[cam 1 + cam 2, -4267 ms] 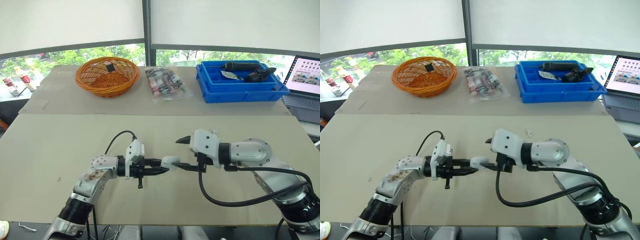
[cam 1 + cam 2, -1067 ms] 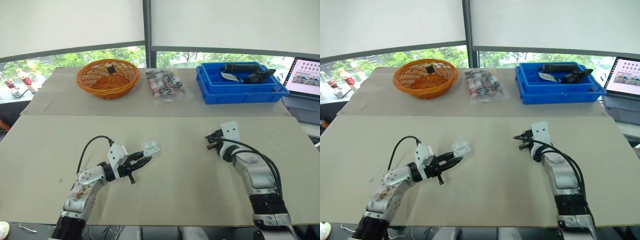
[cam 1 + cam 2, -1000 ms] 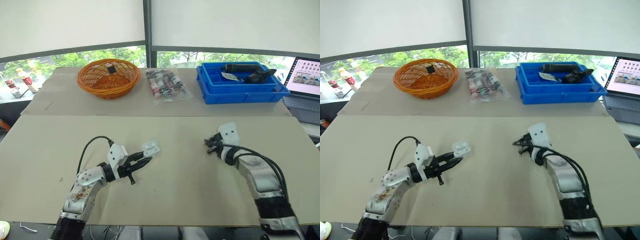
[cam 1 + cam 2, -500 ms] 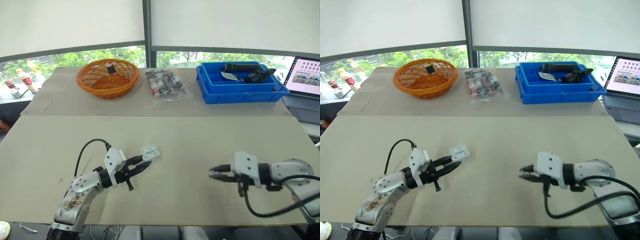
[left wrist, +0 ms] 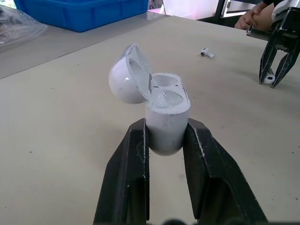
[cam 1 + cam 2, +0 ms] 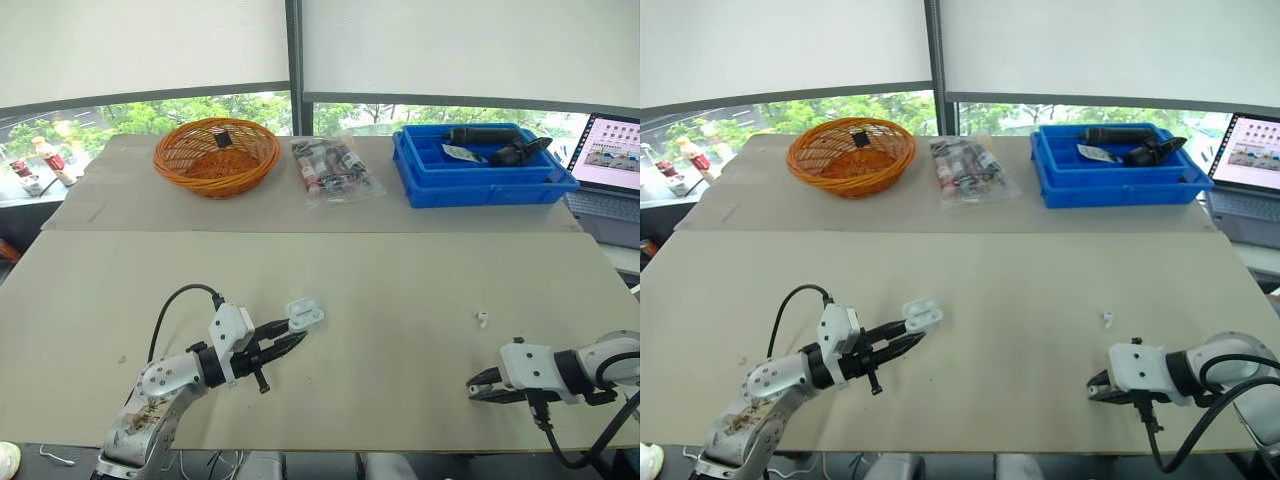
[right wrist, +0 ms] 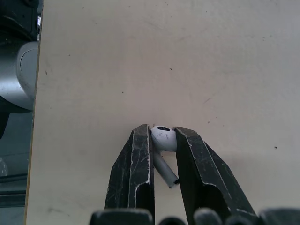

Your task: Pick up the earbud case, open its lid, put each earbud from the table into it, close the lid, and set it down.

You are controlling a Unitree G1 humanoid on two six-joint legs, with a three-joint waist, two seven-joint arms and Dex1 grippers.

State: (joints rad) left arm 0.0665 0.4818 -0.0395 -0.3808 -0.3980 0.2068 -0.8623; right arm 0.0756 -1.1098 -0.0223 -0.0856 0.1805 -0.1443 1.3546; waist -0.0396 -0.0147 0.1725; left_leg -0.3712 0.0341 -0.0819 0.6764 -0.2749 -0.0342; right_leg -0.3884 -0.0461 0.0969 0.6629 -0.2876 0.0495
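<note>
Left wrist view looks along the left gripper (image 5: 166, 133), whose matte black fingers (image 5: 136, 164) clamp the base of the case (image 5: 166, 117). The case is a glossy white rounded pod, held upright, with its domed lid (image 5: 129, 75) swung back over two round wells. That view also shows a person's hand (image 5: 248, 19) past the far edge of the table (image 5: 70, 108).

Right wrist view gives the closest look at the right gripper (image 7: 161, 133). Its tips pinch the smooth white bulb of an earbud (image 7: 163, 138), which has a dark oval grille. The earbud's thin stem slants back between the fingers, over the pale, matte, lightly speckled tabletop.

The head views give the layout. The case is held just above the table, left of centre near the front. The right gripper hangs low at the front right. A second earbud (image 6: 481, 319) lies loose on the table just beyond it, apart from both grippers.

Along the back stand a round woven orange basket (image 6: 215, 156), a crinkled clear bag (image 6: 333, 170) and a blue plastic tray (image 6: 482, 172) with compartments.
</note>
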